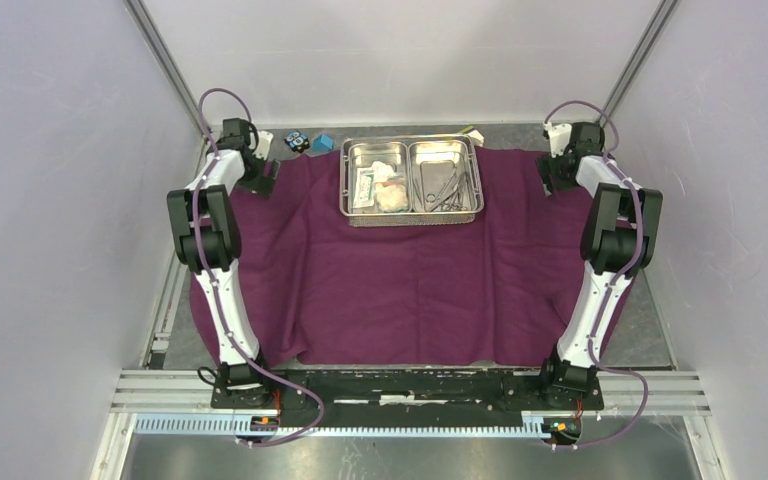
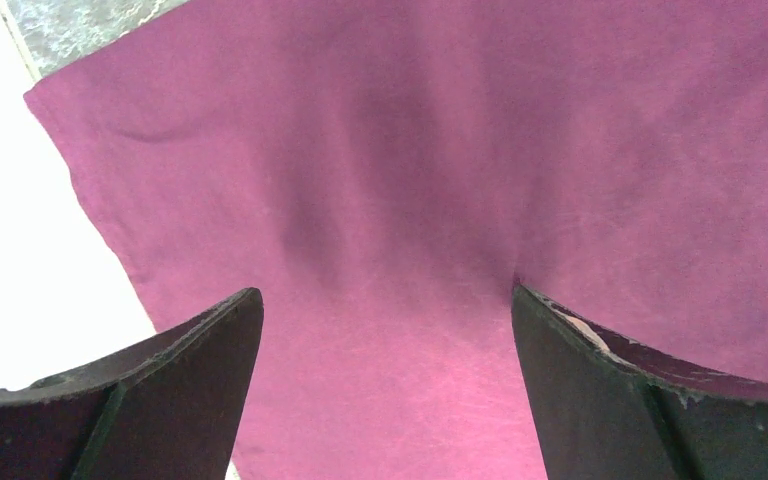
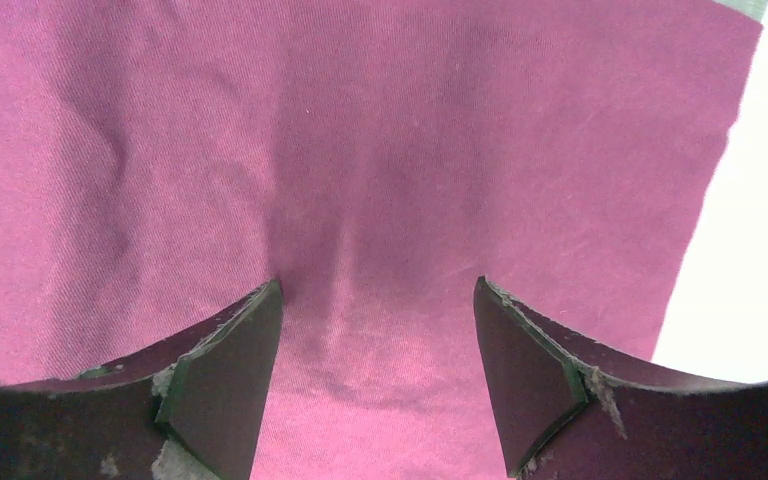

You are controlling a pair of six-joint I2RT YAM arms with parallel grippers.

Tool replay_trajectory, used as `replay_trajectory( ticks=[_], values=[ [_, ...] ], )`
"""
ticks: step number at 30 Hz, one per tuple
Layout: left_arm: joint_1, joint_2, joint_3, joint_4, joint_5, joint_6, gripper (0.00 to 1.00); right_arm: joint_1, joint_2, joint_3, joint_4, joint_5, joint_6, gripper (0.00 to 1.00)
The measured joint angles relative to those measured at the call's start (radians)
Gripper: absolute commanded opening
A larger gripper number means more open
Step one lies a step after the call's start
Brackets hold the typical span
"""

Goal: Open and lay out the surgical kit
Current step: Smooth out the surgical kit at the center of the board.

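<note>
Top external view: the dark-purple cloth wrap (image 1: pixel 400 270) lies unfolded and nearly flat across most of the worktop (image 1: pixel 650 330), with a few shallow creases and its near edge close to the arm bases. So the opening half of the task looks finished.

The two-compartment steel tray (image 1: pixel 410 216) sits on the cloth at the middle of its far edge.

The left pincer (image 1: pixel 260 180) hangs over the far left corner of the cloth, and the right pincer (image 1: pixel 552 175) over the far right corner. In each wrist view the fingers are spread apart with only smooth purple fabric below the gap. Neither the left pincer (image 2: pixel 385 295) nor the right pincer (image 3: pixel 377 285) is pinching anything.

The laying out does not look begun, since everything smaller remains inside the tray. The flat white packet (image 1: pixel 364 185) and the white gauze wads (image 1: pixel 392 195) share the left compartment. The slim steel clamps and tweezers (image 1: pixel 442 185) lie in a loose pile in the right one, too tangled to count. They would have to be lifted out and spaced over the open cloth, which has plenty of bare room in front of the tray.
</note>
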Motion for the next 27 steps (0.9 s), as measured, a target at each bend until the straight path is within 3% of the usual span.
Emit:
replay_trajectory(
  ticks=[12, 27],
  values=[
    [0.036, 0.029, 0.023, 0.053, -0.103, 0.136, 0.99, -0.032, 0.0, -0.008, 0.031, 0.094, -0.079, 0.76],
    [0.038, 0.149, 0.193, 0.097, -0.195, 0.242, 1.0, -0.024, 0.059, 0.088, -0.004, 0.129, -0.127, 0.77]
  ],
)
